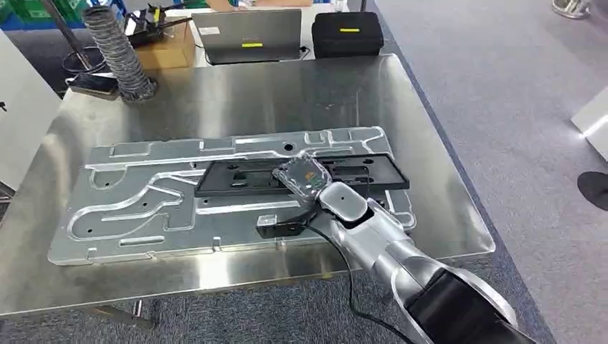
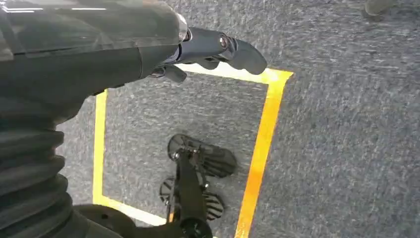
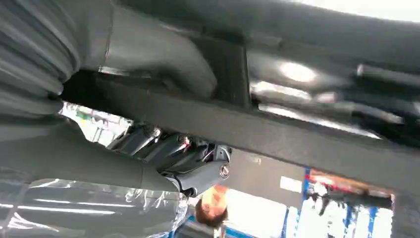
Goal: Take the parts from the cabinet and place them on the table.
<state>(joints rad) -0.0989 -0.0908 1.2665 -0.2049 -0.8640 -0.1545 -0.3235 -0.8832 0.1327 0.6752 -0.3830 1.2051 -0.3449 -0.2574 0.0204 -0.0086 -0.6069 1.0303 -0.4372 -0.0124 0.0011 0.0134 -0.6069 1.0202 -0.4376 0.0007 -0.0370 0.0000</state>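
**Right hand holds a black panel over the metal plate**

Now the right hand (image 1: 310,179) reaches over a steel table (image 1: 430,129), its fingers closed on one long black flat panel (image 1: 236,175). That panel lies across the middle of one large machined aluminium plate (image 1: 129,208), the landmark here. The plate rests flat near the table's front edge. The panel looks rigid, thin and fairly light; gripping near its centre, as the hand does, should keep it level. Beyond the plate stand one laptop (image 1: 247,32) and one black case (image 1: 348,32). The left hand (image 2: 218,49) hangs over carpet, fingers loosely curled, holding nothing.
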